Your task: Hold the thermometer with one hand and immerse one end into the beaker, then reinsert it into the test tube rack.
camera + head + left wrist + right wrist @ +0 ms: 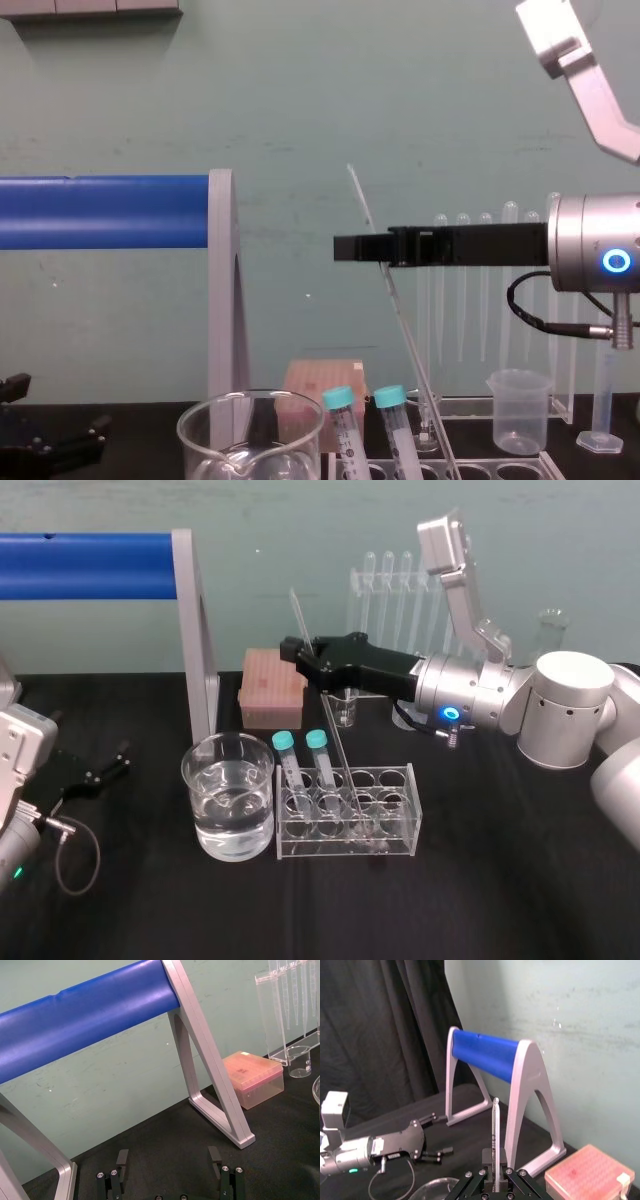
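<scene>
Our right hand (303, 655) reaches in from the right, clamped on the thermometer (346, 765) high on its length. The left gripper (169, 1157) sits parked far left, fingers apart. The beaker (205, 780) stands just left of the rack (400, 825). The thermometer leans steeply, top toward the back-left and lower end in a rack hole. We judge it must lift along that axis, then travel left.

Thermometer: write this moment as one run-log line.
right gripper: shut on thermometer | thermometer: tilted, lower end in rack | left gripper: open, parked at left
</scene>
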Available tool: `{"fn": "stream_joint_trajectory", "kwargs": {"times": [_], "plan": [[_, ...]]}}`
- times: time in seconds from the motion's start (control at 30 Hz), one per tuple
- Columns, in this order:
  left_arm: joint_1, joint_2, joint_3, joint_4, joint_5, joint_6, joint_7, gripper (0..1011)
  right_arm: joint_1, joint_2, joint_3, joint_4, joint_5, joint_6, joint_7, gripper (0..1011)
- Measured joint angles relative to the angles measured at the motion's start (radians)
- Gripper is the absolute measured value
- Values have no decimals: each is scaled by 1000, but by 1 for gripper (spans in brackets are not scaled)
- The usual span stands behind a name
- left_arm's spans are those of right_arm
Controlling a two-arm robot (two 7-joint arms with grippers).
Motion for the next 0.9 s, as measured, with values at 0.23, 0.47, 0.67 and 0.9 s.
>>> {"fn": "stream_joint_trajectory", "kwargs": {"times": [0.23, 0.47, 0.67, 0.9], "plan": [[0, 0, 0, 0, 0, 0, 0, 1008, -15, 7, 14, -30, 7, -43, 7, 56], [0, 0, 0, 0, 0, 0, 0, 1008, -20, 12, 18, -43, 9, -55, 12, 56], [0, 0, 0, 0, 0, 0, 0, 1008, -22, 15, 21, -55, 11, -62, 14, 56], [0, 0, 0, 0, 0, 0, 0, 1008, -32, 27, 49, -110, 36, -96, 24, 56]]}}
